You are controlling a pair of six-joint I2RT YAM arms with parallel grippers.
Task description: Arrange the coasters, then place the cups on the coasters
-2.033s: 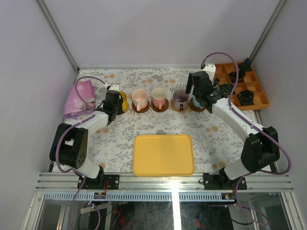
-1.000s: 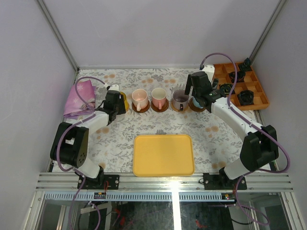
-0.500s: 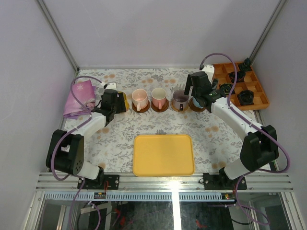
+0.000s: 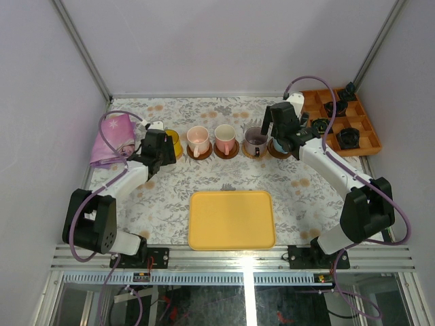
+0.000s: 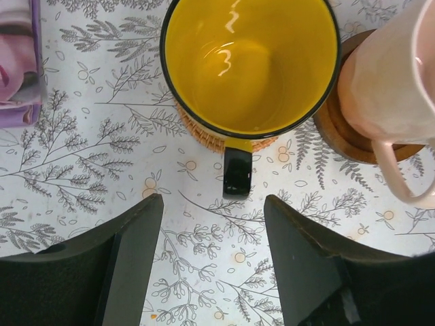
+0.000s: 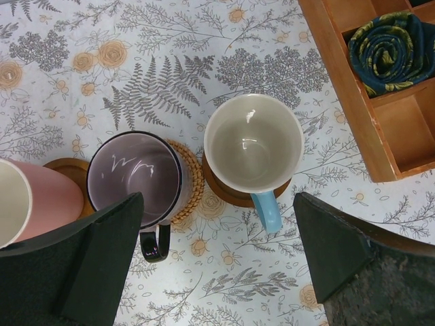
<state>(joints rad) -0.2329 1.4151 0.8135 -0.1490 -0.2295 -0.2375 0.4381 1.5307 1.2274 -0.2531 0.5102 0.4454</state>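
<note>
"Claw status, left side?"

"Left claw (image 5: 213, 204) stands partly open and grips nothing. Its fingers flank bare desk (image 5: 81, 156) at the bottom of the left wrist view. The yellow cup (image 5: 251, 61) sits just beyond the tips, its handle pointing toward the gap, untouched."

"And the other?"

"Right claw (image 6: 219, 200) is spread wide and empty. It hovers above the light blue cup (image 6: 253, 144) and the grey-purple cup (image 6: 136, 173)."

"Task progress?"

"By my reading, nearly complete. Overhead, five cups form one row across the upper middle of the frame, beyond the yellow tray (image 4: 231, 219). No coaster lies bare and no cup stands off one. What remains is probably only to clear both arms."

"What does each view add?"

"The left wrist view shows the tan coaster (image 5: 204, 136) under the yellow cup. It also shows the pale pink cup (image 5: 387, 81) at right on a dark coaster (image 5: 340, 136); overhead, the arm hides much of that end. The right wrist view shows the light blue cup on a brown coaster (image 6: 228, 193) and the grey-purple cup on a woven coaster (image 6: 192, 183) just beside it. A pink cup (image 6: 27, 204) sits at lower left, and the orange box (image 6: 353, 88) at upper right. Only the overhead view gives the whole row."
</note>
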